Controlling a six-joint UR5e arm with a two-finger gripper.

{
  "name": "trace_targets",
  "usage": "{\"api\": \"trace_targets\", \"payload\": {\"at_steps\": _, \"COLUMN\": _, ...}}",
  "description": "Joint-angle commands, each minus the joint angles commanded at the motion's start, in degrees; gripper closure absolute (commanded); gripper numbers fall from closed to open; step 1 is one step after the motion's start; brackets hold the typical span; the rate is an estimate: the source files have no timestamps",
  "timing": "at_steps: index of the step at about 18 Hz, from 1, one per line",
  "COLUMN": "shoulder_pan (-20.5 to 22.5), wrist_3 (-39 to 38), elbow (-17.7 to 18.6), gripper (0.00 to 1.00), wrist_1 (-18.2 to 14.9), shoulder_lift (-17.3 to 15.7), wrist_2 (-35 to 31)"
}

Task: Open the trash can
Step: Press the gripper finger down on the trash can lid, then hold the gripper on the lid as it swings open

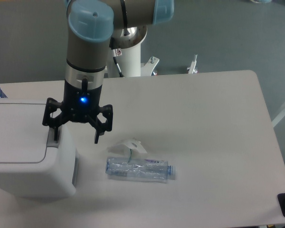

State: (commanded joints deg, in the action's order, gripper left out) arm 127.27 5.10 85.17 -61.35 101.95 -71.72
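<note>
Broadly, the pale counter (204,123) fills most of the view. At about 8 o'clock sits the trash can (28,166), its flat lid down and the grey push tab (52,137) at the lid's right edge. Above that tab hangs the end effector (76,134), fingers spread wide, holding nothing. At 6 o'clock a crushed clear bottle (138,170) lies on its side, a small white scrap (131,145) just above it.

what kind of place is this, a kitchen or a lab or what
Most likely a robotics lab or test cell: an industrial arm with its end effector over a plain white table, a white trash can and a crushed bottle as props.
</note>
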Motion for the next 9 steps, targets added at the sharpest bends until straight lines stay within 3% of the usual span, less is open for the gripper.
{"api": "trace_targets", "payload": {"at_steps": 9, "shoulder_pan": 0.0, "wrist_3": 0.2, "elbow": -0.3, "gripper": 0.00, "wrist_1": 0.0, "shoulder_lift": 0.1, "wrist_2": 0.0}}
